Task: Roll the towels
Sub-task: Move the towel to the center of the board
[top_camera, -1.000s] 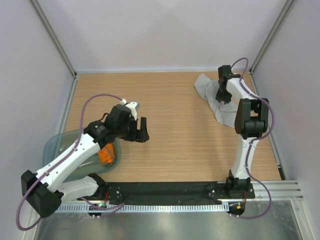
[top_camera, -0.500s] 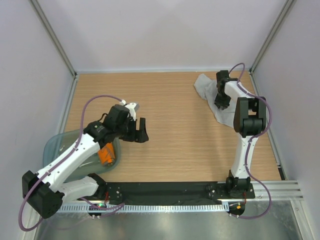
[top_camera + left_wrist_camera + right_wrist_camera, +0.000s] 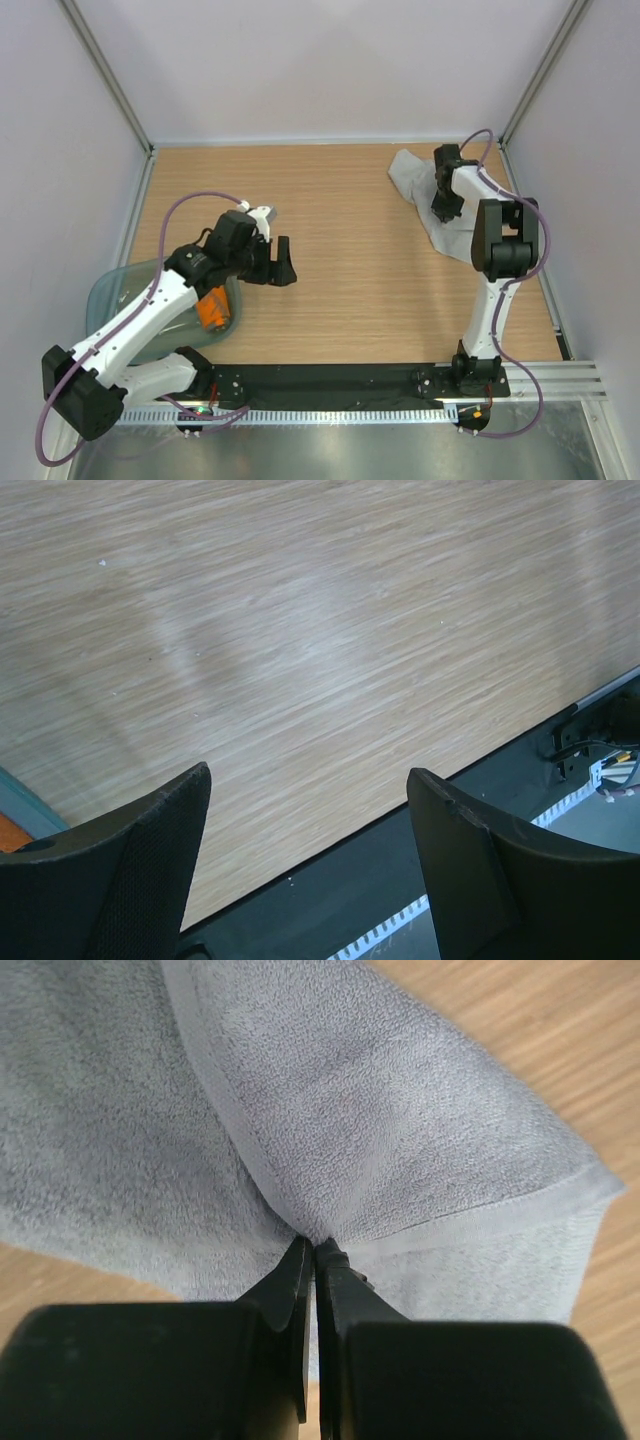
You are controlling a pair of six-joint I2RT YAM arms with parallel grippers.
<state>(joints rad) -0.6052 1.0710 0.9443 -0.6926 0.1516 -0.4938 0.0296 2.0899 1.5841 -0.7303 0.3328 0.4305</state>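
The larger towel (image 3: 408, 172) is showing light grey, plain, with a stitched hem. The small towel (image 3: 212, 308) is showing bright orange, the tub (image 3: 103, 292) translucent teal. The table (image 3: 350, 260) is showing pale streaked wood grain; the left fingers (image 3: 110, 880) are showing matte black.

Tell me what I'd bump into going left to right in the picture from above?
Orange towel → left pincer → grey towel.

Wood-grain table (image 3: 340, 250), light brown. Carries crumpled grey towel (image 3: 410, 172) at far R corner, translucent teal tub (image 3: 105, 290) at L edge nr front. Black base strip (image 3: 330, 378) along near edge.
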